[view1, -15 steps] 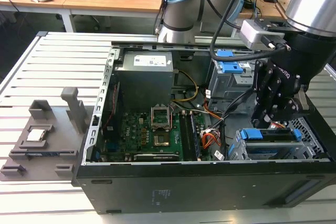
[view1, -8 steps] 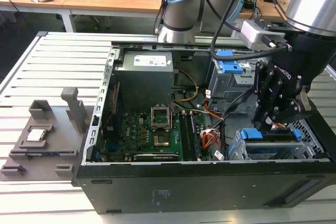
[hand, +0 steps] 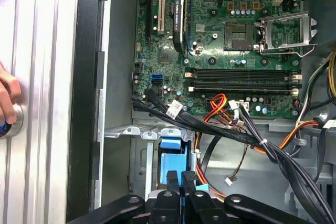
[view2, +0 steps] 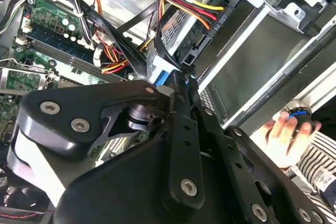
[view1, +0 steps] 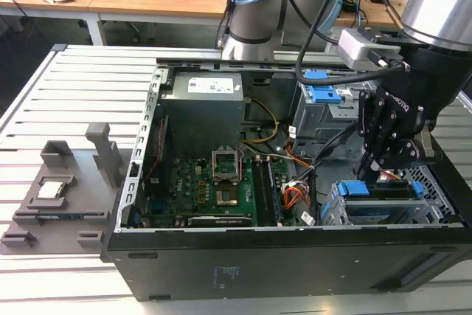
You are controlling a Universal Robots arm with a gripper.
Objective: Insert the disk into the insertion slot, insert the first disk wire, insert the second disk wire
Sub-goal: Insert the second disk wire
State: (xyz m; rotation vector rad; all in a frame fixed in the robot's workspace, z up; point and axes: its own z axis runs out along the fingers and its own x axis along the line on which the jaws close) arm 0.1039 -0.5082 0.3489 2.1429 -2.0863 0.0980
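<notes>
Black multi-link gripper (view1: 389,165) down inside the open black tower computer case (view1: 295,256), at the exterior view's right, fingers narrowed to a slim gap and closed just behind the disk; same gripper (hand: 180,178) in the first wrist view, fingertips (hand: 171,177) close together beside blue plastic, and (view2: 184,80) in the second wrist view.

Flat silver-grey disk in its bright blue plastic carrier (view1: 376,191) standing on edge in the insertion slot, just in front of the gripper; blue carrier (hand: 173,153) seen end-on in the first wrist view.

Low silver perforated metal insertion slot (view1: 435,208) in the near corner of the case on the exterior view's right, disk seated within its walls.

Bundle of black, red, yellow and orange wires (hand: 231,127) crossing just beside the slot, over the edge of the green motherboard (view1: 214,193); whether any plug sits in the disk cannot be told.

Taller grey metal cage with blue plastic latches (view1: 324,101) behind the slot, farther into the case.

Grey boxy power supply with a white label (view1: 203,101) at the back, on the exterior view's left.

Slatted light-grey metal tabletop (view1: 66,94) carrying the case, with a grey plastic fixture (view1: 63,189) apart on the exterior view's left.

A person's hand (view2: 286,135) resting on a round blue-ringed button outside the case in the second wrist view.
</notes>
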